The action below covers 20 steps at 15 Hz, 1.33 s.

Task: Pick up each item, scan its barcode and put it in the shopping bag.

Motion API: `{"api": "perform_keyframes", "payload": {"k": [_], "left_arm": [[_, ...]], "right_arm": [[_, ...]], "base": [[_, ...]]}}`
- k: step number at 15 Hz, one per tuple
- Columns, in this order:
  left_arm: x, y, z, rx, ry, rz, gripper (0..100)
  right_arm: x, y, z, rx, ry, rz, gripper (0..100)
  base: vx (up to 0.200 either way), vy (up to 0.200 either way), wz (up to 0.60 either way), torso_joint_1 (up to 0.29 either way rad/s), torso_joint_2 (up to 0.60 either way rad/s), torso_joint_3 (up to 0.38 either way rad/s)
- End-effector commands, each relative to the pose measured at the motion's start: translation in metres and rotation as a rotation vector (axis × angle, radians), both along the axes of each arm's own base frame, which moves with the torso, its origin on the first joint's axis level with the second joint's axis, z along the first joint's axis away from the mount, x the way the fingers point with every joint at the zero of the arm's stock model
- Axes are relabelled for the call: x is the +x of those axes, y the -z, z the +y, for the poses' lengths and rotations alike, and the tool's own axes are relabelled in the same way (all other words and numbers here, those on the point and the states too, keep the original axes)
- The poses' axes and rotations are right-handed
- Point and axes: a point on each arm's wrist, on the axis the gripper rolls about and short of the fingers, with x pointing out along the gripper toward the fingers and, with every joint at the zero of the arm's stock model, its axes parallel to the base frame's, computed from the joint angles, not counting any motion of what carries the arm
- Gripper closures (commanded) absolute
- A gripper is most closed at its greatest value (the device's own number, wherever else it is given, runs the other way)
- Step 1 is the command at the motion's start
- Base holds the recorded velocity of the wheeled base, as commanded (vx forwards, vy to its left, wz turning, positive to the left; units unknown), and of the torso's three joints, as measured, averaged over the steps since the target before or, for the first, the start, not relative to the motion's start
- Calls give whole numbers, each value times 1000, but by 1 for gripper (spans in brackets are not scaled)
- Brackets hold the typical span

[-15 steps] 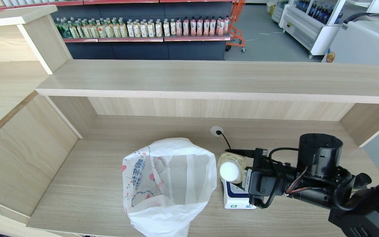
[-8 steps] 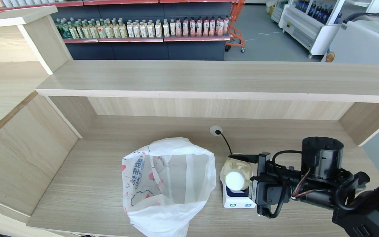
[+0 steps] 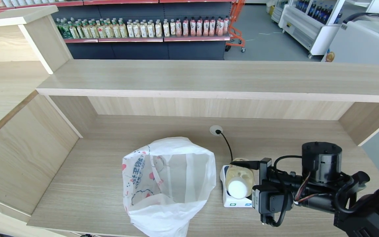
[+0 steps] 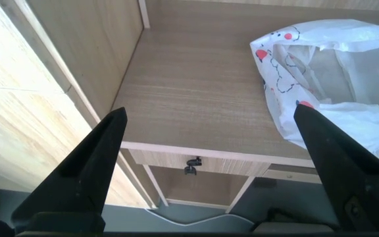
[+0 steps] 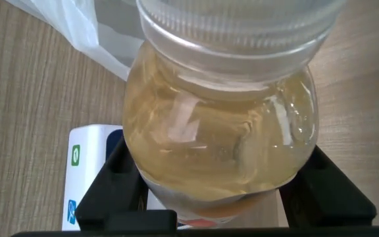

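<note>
Here, right gripper [image 3: 248,179] clamping bottle [image 3: 239,175] over scanner [image 3: 231,200], left gripper [image 4: 209,113] agape

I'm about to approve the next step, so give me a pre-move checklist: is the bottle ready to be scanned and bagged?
1. Grip: right pincer shut on the bottle, ok.
2. Position: bottle over the scanner, ok.
3. Barcode facing the scanner: cannot tell.
4. Target: shopping bag mouth open, beside the scanner, ok.
5. Other arm: left pincer open, apart from the shopping bag, ok.
</note>
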Motion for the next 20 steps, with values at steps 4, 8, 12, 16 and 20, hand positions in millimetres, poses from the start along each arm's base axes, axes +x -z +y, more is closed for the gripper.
{"api": "perform_keyframes", "payload": {"k": [4, 8, 12, 16, 20], "left_arm": [[0, 0, 0, -1, 0, -2, 0], [0, 0, 0, -1, -1, 0, 0], [0, 0, 0, -1, 0, -2, 0], [0, 0, 0, -1, -1, 0, 0], [0, 0, 0, -1, -1, -2, 0]], "right_arm": [[0, 6, 1, -21, -18, -1, 100], [1, 7, 1, -30, -23, -10, 100], [3, 9, 1, -42, -29, -25, 100], [5, 14, 1, -66, -33, -36, 100], [9, 21, 4, -65, -37, -73, 100]], "base": [[0, 0, 0, 0, 0, 0], [0, 0, 0, 0, 0, 0], [0, 0, 0, 0, 0, 0], [0, 0, 0, 0, 0, 0], [0, 0, 0, 0, 0, 0]]}}
